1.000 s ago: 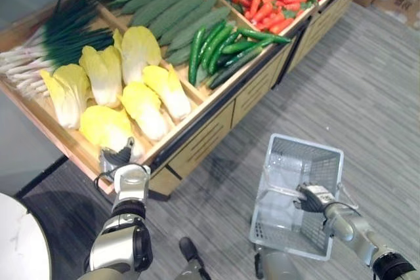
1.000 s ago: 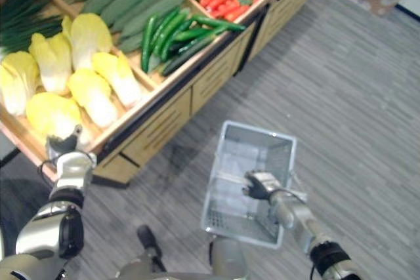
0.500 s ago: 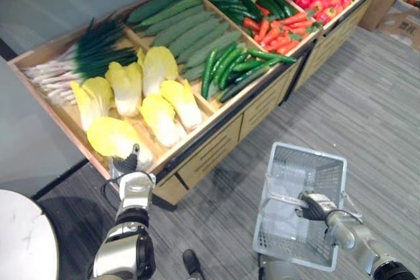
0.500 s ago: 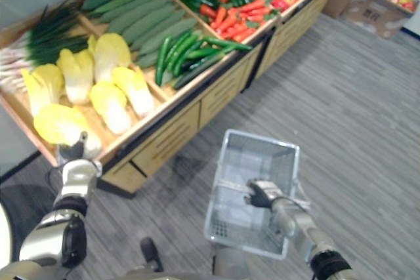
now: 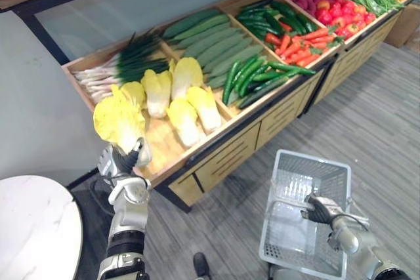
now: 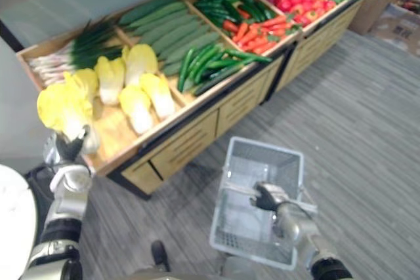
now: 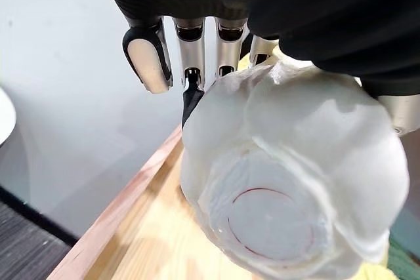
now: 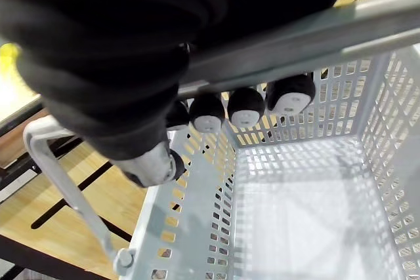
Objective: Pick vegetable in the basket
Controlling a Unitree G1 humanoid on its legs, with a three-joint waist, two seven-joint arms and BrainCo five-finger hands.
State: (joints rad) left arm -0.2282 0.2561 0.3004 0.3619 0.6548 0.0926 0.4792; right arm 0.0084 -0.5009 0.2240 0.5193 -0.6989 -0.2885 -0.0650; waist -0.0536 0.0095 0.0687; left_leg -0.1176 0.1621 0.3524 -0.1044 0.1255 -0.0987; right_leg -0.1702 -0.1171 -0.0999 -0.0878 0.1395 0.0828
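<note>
A yellow-leaved napa cabbage (image 5: 118,120) with a white base (image 7: 295,188) is held up above the front left corner of the wooden display (image 5: 216,155). My left hand (image 5: 122,163) is shut on its base, fingers (image 7: 197,44) curled round the white stem end. The pale grey mesh basket (image 5: 296,162) hangs low over the floor to the right, with nothing inside it. My right hand (image 5: 320,208) is shut on the basket's handle (image 8: 295,37), its fingers (image 8: 243,106) wrapped under the bar above the basket's wall (image 8: 197,181).
The display holds several more cabbages (image 5: 187,100), spring onions (image 5: 118,70), cucumbers (image 5: 213,37), green peppers (image 5: 252,73), carrots (image 5: 305,40) and red fruit (image 5: 328,8). A round white table (image 5: 33,227) stands at lower left. Grey floor (image 5: 387,129) lies between display and basket.
My left hand has lifted the cabbage off the display's front corner and raised it. The camera has tilted up, showing more of the display. The right hand keeps hold of the basket handle.
</note>
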